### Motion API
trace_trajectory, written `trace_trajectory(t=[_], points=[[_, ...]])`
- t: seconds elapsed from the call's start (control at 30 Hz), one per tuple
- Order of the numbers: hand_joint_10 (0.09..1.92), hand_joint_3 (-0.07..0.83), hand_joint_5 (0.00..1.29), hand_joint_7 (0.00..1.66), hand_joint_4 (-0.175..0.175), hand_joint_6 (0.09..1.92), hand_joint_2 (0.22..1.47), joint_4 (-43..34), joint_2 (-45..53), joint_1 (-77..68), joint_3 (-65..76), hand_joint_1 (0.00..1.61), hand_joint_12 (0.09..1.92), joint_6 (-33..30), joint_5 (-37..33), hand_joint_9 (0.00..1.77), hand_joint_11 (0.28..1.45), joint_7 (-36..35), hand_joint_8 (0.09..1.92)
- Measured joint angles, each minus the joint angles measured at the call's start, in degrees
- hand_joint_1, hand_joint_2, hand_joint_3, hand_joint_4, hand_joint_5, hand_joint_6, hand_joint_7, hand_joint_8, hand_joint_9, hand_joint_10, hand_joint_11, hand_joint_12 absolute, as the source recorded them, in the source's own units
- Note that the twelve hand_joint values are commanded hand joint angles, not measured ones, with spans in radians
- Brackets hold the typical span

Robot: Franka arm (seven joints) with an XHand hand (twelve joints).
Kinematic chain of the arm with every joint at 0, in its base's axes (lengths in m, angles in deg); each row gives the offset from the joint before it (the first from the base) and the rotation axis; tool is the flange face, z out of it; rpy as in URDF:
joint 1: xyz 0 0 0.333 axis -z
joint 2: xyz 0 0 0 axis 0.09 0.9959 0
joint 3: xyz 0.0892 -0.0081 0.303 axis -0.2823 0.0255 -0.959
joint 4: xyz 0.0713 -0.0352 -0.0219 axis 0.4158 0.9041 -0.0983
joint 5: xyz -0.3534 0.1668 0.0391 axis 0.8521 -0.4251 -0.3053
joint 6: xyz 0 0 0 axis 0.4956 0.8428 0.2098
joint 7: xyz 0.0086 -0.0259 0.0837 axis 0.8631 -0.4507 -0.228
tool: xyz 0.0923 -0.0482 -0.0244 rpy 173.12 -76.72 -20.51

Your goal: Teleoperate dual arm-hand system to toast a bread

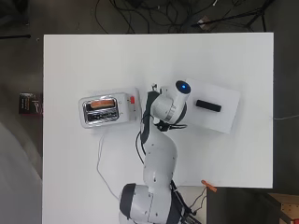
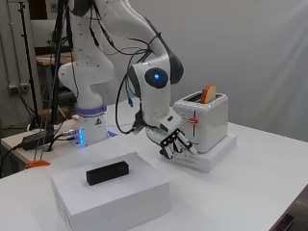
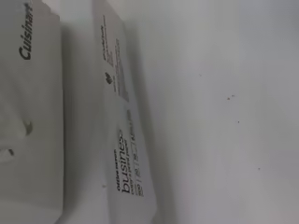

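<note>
A white toaster stands on a flat white paper pack. A slice of bread sticks up out of one slot, and from above the bread lies in the slot farther from the arm's base. The red lever sits high on the toaster's end face. My hand hangs just in front of that face, below the lever, with its fingers curled and nothing in them. From overhead the arm hides the hand beside the toaster. The wrist view shows the toaster's wall and the pack up close.
A low white box with a black block on top lies near the table's front edge in the side view, to the arm's right from above. The toaster's cord trails toward the arm's base.
</note>
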Motion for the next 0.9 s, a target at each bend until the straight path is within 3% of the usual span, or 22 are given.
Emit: trace_trajectory(t=[0.27, 0.37, 0.53, 0.73, 0.9], points=[[1.92, -0.012, 0.31, 1.0, -0.16, 0.09, 1.15, 1.4, -6.6, -0.49, -2.77, 0.28, 1.92, -0.86, -1.8, 1.41, 1.18, -5.26, 1.92], [1.92, -0.012, 0.41, 1.11, -0.133, 0.09, 1.07, 1.08, -6.28, -0.68, -3.88, 0.32, 1.92, 0.75, -0.28, 1.5, 1.24, -6.24, 1.92], [1.92, -0.009, 0.31, 1.2, -0.146, 0.09, 0.99, 0.98, -5.23, -0.76, -4.34, 0.33, 1.92, 1.08, 0.7, 1.61, 1.32, -12.24, 1.92], [1.92, -0.009, 0.27, 1.25, -0.141, 0.09, 0.95, 0.64, -1.42, -0.8, -4.11, 0.32, 1.92, 0.51, 0.16, 1.66, 1.34, -3.59, 1.92], [1.92, -0.005, 0.22, 1.29, -0.15, 0.09, 0.94, -0.8, 4.17, -0.21, -3.04, 0.32, 1.92, 1.33, -1.4, 1.68, 1.34, -2.39, 1.92]])
